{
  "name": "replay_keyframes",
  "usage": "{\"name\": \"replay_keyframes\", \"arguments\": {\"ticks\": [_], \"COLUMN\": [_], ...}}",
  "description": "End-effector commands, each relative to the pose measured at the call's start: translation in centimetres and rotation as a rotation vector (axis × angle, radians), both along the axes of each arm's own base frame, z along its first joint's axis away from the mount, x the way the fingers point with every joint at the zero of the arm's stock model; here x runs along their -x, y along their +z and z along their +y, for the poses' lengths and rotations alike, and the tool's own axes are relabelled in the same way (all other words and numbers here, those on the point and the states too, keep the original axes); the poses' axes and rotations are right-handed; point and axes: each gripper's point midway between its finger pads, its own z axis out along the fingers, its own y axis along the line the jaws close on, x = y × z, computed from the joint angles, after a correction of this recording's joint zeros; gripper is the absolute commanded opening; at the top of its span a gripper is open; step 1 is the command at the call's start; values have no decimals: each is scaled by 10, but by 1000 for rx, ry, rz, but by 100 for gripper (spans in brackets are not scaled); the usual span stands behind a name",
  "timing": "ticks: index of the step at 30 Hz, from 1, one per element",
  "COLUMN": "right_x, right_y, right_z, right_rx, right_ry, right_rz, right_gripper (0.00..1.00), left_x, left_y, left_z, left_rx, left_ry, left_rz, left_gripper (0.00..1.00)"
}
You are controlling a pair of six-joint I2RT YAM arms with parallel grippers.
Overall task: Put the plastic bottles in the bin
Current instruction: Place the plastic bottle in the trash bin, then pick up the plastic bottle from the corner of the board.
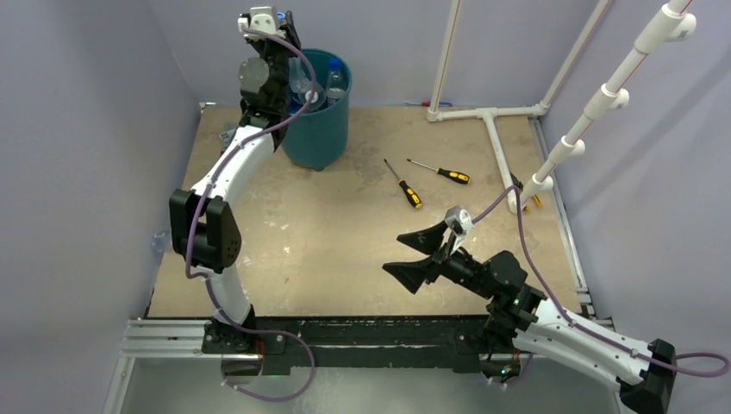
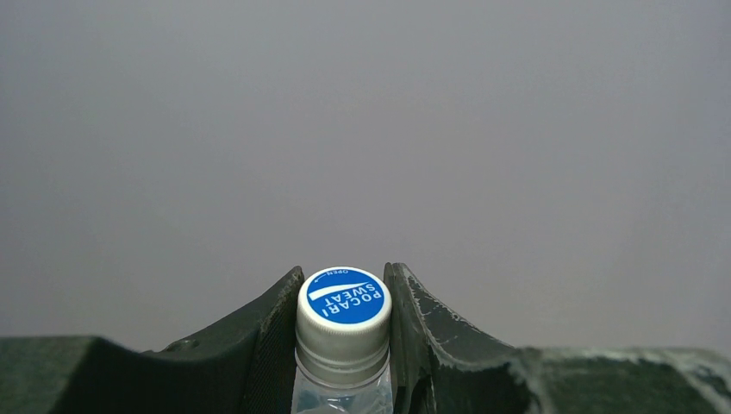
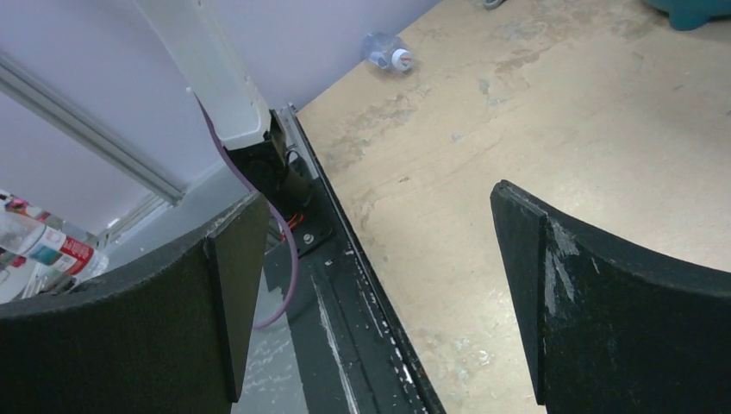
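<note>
At the left edge of the bench lies a stray bottle. The left claw clamps a blue-capped bottle by its neck, seemingly above the teal bin, which holds more bottles. The right claw gapes wide.

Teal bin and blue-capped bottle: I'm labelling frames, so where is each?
Round teal plastic bin [image 1: 328,134]: top external view, outer side wall.
Clear plastic bottle with blue cap [image 2: 344,297]: left wrist view, top of cap.
</note>
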Motion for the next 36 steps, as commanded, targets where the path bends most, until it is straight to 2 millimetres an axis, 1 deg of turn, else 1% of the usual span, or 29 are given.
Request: {"name": "replay_keyframes", "arguments": {"ticks": [1, 3, 6, 9, 11, 13, 16, 20, 24, 25, 26, 28, 30, 31, 33, 36], "right_x": [5, 5, 4, 1, 0, 0, -1, -1, -2, -2, -2, -2, -3, -3, -4, -4], "right_y": [3, -5, -12, -13, -14, -17, -25, -27, -24, -25, -26, -27, -26, -25, -26, -29], "right_z": [4, 7, 11, 13, 14, 15, 19, 24, 21, 20, 19, 18, 17, 17, 17, 19], "right_rx": [-66, -55, -38, -35, -35, -33, -13, 4, -16, -19, -22, -23, -23, -22, -21, -22], "right_ry": [35, 44, 49, 44, 42, 43, 52, 68, 55, 52, 50, 44, 38, 37, 35, 39], "right_rz": [12, 21, 25, 23, 22, 19, 21, 26, 31, 35, 39, 43, 42, 38, 36, 36], "right_gripper": [99, 99, 99, 99, 99, 99, 99, 98, 98, 98, 98, 98, 98, 98, 98, 98], "left_x": [14, 10, 3, -4, -14, -26, -32, -38, -42, -41, -39, -29, -18, -12, 3, 34], "left_y": [43, 34, 20, 5, -13, -38, -70, -99, -123, -126, -128, -119, -109, -105, -93, -63], "left_z": [17, 21, 26, 29, 26, 20, 18, 8, 6, 5, 4, 1, -3, -6, -5, 12], "left_rx": [-55, -62, -64, -73, -91, -128, -142, -152, -127, -125, -130, -93, -101, -112, -119, -73], "left_ry": [66, 85, 98, 107, 96, 81, 68, 12, -7, -14, -24, -64, -95, -108, -105, -47], "left_rz": [-202, -211, -213, -204, -161, -95, -38, 24, 97, 112, 122, 111, 113, 126, 135, 140], "left_gripper": [0, 0, 0, 0, 0, 0, 0, 0, 0, 5, 19, 56, 88, 93, 97, 99]}}
